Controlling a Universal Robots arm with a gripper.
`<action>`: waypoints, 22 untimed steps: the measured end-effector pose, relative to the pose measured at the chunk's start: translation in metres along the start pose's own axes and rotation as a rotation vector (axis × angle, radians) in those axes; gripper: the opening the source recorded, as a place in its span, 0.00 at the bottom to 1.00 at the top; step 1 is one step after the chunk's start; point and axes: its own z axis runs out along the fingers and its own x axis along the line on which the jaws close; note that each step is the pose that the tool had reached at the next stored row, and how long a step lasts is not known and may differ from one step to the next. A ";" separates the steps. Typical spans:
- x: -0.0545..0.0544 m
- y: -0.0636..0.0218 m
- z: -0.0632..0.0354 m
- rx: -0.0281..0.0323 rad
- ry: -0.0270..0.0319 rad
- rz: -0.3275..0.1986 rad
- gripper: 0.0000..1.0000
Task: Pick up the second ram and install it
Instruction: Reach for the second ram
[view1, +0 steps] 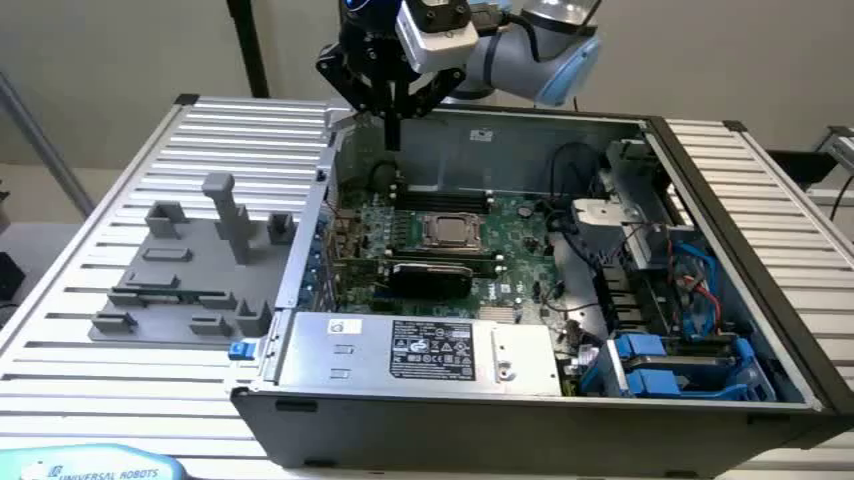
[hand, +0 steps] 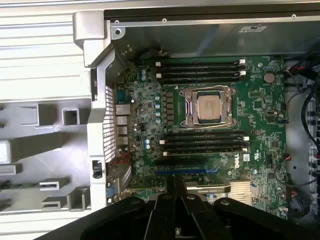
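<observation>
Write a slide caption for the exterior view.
Black gripper hovers above the green motherboard in the open grey computer case; a thin green circuit-board stick lies on the grey plastic tray.

You've got a plain beige wall (view1: 120, 50) behind, a dark upright pole (view1: 248, 45) in front of it, and the ribbed pale tabletop (view1: 80, 300) spreading wide under soft, even light.

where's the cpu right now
In the exterior view the CPU sits in its socket in the middle of the motherboard, inside the open computer case, between two banks of black memory slots.
</observation>
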 end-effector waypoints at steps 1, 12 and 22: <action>0.000 0.0000 0.0000 0.0000 0.0000 0.000 0.11; 0.000 0.0000 0.0000 0.0000 0.0000 0.000 0.11; 0.033 -0.0057 -0.0009 0.0001 0.0001 0.000 0.11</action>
